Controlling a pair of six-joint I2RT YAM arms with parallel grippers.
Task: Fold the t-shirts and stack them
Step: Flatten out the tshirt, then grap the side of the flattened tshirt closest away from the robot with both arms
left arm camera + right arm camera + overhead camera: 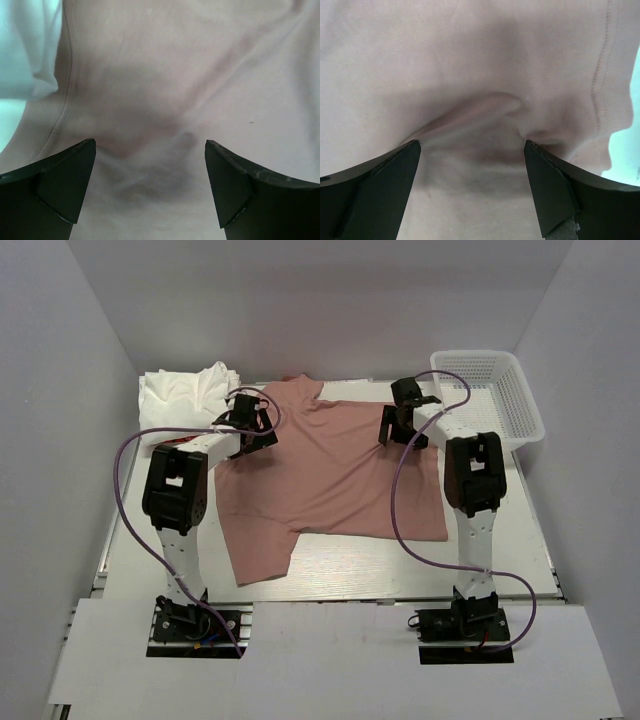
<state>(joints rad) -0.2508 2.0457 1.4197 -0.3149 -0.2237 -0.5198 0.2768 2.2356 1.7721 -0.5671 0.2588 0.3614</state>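
Worktop, pale and flat, carries everything under and around both sets of fingers. Spread across it is the dusty pink t-shirt, plain side up. It lies beneath both the left fingers and the right fingers, with its collar at the left edge by the left fingers and one sleeve lying nearer than the left fingers. The white mesh basket sits beyond and to the right of the right fingers, apart from them. A heap of white t-shirts lies just left of and beyond the left fingers, beside the pink shirt's edge. The left fingers stand wide apart over pink cloth near a stitched seam, gripping nothing. The right fingers are equally wide apart, with nothing clamped. A small raised pucker of pink cloth sits just ahead of the gap between them, and a stitched hem runs off to their right.
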